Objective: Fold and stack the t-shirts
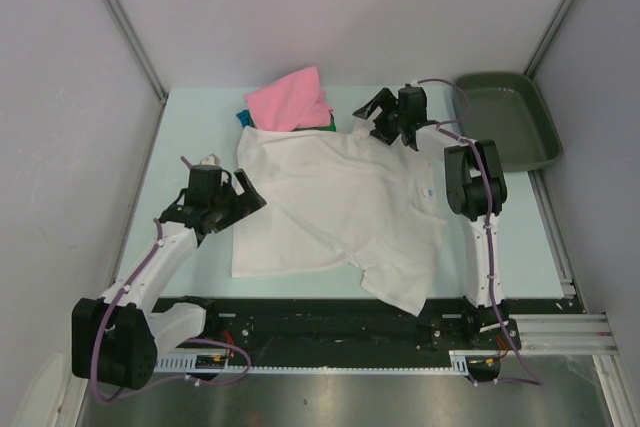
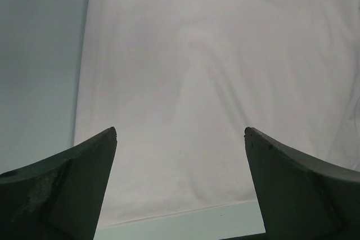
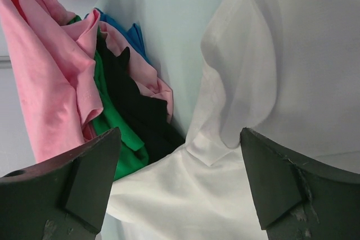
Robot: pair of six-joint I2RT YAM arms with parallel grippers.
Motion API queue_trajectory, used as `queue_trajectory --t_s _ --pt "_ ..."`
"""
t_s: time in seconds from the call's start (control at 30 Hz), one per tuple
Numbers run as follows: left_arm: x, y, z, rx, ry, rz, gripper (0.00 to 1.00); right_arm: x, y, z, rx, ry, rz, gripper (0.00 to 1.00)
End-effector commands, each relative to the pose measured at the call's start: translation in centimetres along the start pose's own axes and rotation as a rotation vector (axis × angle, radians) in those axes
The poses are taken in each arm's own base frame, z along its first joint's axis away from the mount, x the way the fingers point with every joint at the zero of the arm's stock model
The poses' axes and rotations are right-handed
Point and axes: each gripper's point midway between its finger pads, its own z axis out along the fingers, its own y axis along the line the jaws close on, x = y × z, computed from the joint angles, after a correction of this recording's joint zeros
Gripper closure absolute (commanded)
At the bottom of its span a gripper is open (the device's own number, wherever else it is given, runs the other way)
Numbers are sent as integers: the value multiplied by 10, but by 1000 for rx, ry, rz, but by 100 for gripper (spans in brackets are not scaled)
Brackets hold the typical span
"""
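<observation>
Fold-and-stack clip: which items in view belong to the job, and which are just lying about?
Part of the job:
- white t-shirt, spread out mid-table
- pink shirt, green shirt, black shirt and blue shirt, heaped behind it

Lying about:
- dark green tray, far right, apart from the shirts

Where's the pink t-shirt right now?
In the top view the pink t-shirt lies at the table's far edge, left of centre, on the heap of coloured shirts, just beyond the white t-shirt and left of the right gripper.
</observation>
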Motion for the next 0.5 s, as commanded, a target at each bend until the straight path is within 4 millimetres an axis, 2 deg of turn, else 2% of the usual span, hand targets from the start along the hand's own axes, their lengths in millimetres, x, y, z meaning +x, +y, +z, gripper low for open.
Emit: queue_trajectory --t_s 0.0,0.27,0.47 --pt "-8 3 2 -4 -29 13 0 -3 16 9 -19 -11 -7 9" --pt "-10 8 3 -7 -36 4 0 -6 34 27 -100 -37 -20 9" --pt "-12 9 4 -2 -39 -5 0 -8 68 37 -196 -51 -67 10"
